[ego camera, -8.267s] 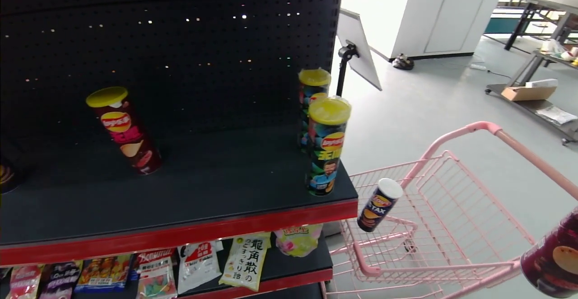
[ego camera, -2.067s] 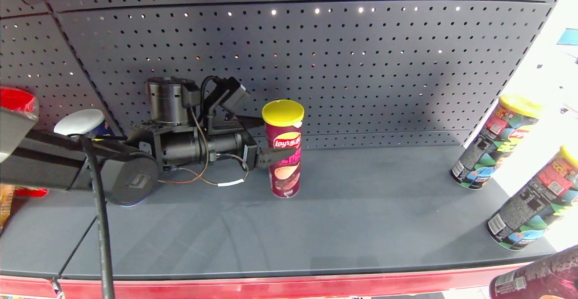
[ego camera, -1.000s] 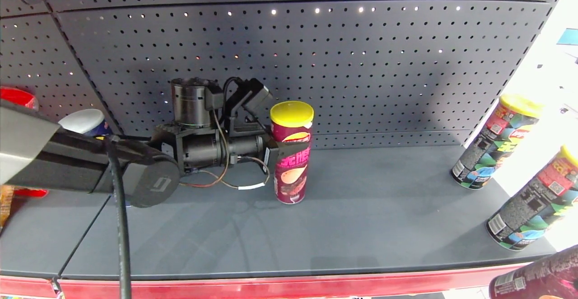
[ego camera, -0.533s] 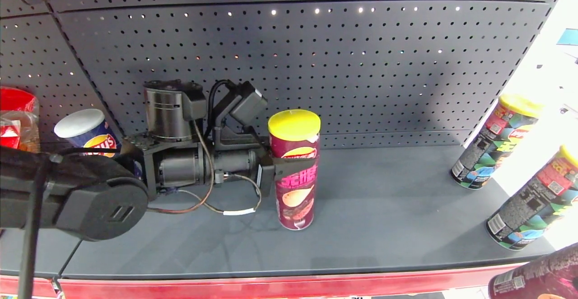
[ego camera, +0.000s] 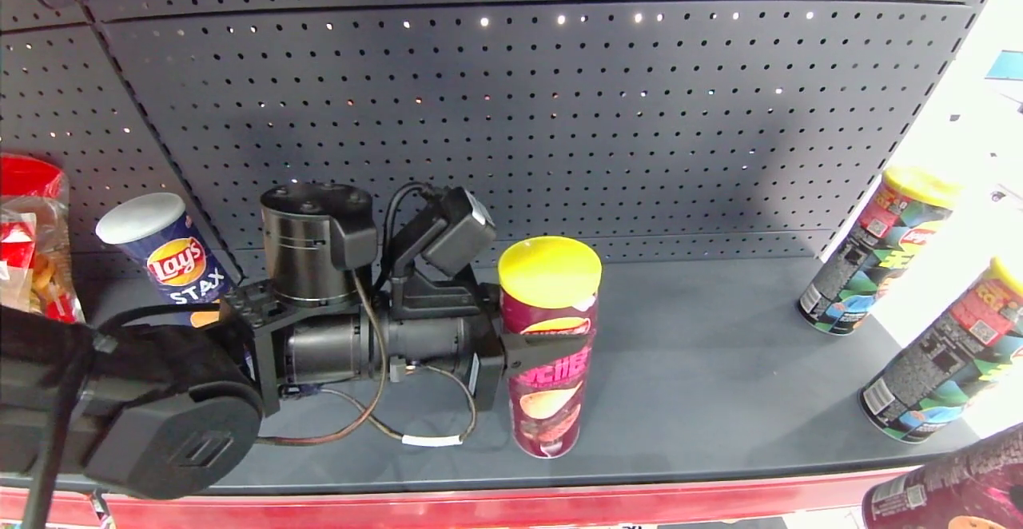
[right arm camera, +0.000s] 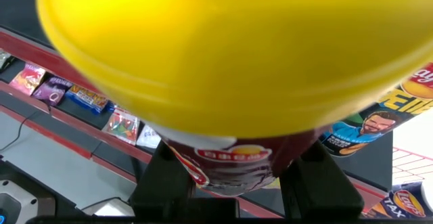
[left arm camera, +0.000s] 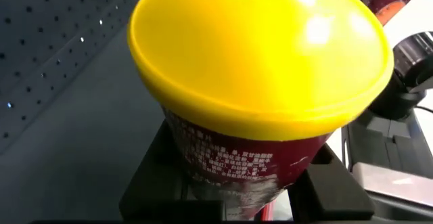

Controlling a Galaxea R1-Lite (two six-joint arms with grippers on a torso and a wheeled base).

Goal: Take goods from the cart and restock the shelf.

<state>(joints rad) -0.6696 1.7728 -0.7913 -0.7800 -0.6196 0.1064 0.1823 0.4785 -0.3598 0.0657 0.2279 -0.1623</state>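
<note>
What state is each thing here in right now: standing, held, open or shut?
Maroon can: upright, gripped, near the front edge of the shelf.
Left gripper: jaws shut on the maroon can.
Second maroon can: held in front of the shelf, lid on.
Right gripper: jaws shut on the second maroon can.
Blue can: standing on the shelf, lid on.
Rear green can: standing, lid on.
Front green can: standing, lid on.

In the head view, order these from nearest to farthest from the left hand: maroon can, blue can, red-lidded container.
1. maroon can, gripped in the left hand, mid-shelf.
2. blue can, at the back, to the left.
3. red-lidded container, at the far left edge.
</note>
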